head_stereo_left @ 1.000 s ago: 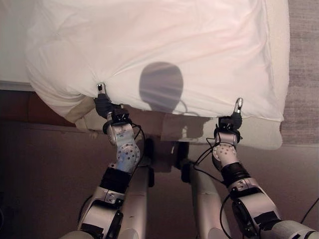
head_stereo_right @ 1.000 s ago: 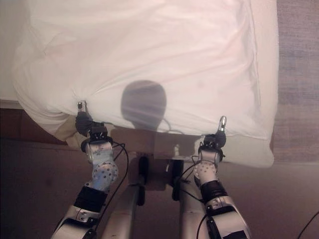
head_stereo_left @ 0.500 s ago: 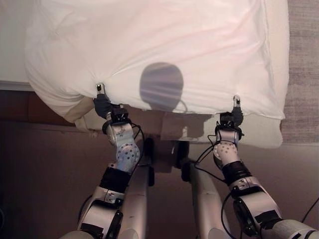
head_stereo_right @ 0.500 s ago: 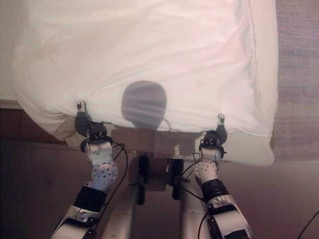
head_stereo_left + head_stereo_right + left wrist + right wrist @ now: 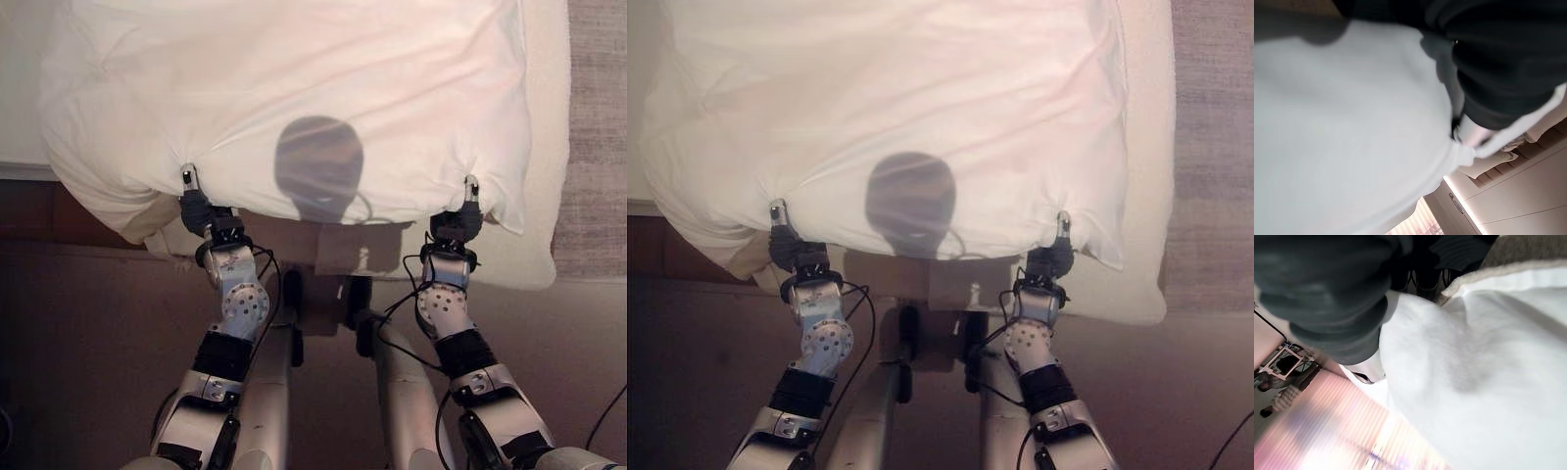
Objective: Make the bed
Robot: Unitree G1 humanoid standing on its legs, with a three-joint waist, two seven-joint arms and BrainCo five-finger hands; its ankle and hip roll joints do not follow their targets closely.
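The duvet (image 5: 294, 98) lies on the bed (image 5: 549, 147) and fills the view from 9 o'clock across to 3 o'clock. The left hand (image 5: 196, 206) pinches its near edge at about 10 o'clock, and the right hand (image 5: 458, 223) pinches the same edge at about 2 o'clock. Bare bed shows beside the duvet at 3 o'clock, with carpet (image 5: 598, 137) past it.

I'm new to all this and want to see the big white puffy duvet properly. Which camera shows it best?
The left eye view: the white puffy duvet spreads across the bed, its near edge pinched by the left hand and right hand. The right eye view shows much the same. Both wrist views show mostly close-up white cloth beside each hand's dark cover.
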